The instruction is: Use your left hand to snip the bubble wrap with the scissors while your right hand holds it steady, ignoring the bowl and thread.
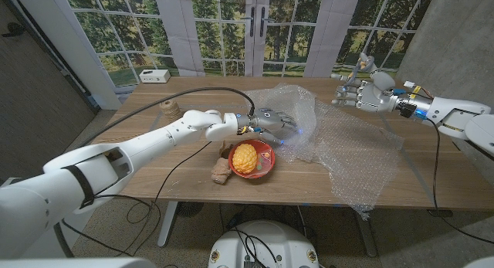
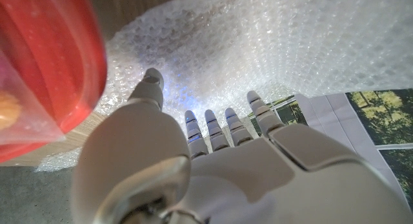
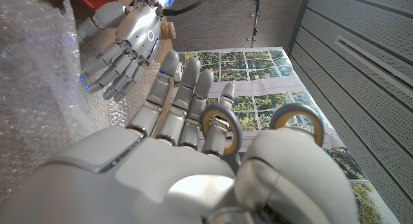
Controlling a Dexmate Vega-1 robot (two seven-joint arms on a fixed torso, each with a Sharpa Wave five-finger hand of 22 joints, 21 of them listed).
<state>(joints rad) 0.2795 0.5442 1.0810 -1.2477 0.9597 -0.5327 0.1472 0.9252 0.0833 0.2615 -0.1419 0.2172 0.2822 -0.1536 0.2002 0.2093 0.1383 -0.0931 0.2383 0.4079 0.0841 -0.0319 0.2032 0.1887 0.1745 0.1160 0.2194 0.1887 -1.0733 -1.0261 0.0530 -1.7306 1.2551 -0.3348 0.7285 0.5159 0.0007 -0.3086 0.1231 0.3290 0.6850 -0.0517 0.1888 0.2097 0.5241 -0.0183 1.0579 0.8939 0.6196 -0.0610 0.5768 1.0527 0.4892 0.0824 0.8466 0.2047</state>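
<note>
Both hands hover over a crumpled sheet of bubble wrap [image 1: 340, 137].

The left hand [image 1: 272, 121], fingers spread and grasping nothing, sits at the wrap's near-left edge, just above a red bowl [image 1: 252, 160] holding a yellow object. The right hand [image 1: 363, 92] is raised over the sheet's far right part, fingers apart, holding scissors by their ring handles. The wrap covers the table's [image 1: 177, 167] right half. A thread spool [image 1: 169, 108] stands far left. No readable writing shows.

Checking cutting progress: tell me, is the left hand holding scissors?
No. In the left wrist view the left hand reaches with spread, empty fingers onto the bubble wrap.
</note>
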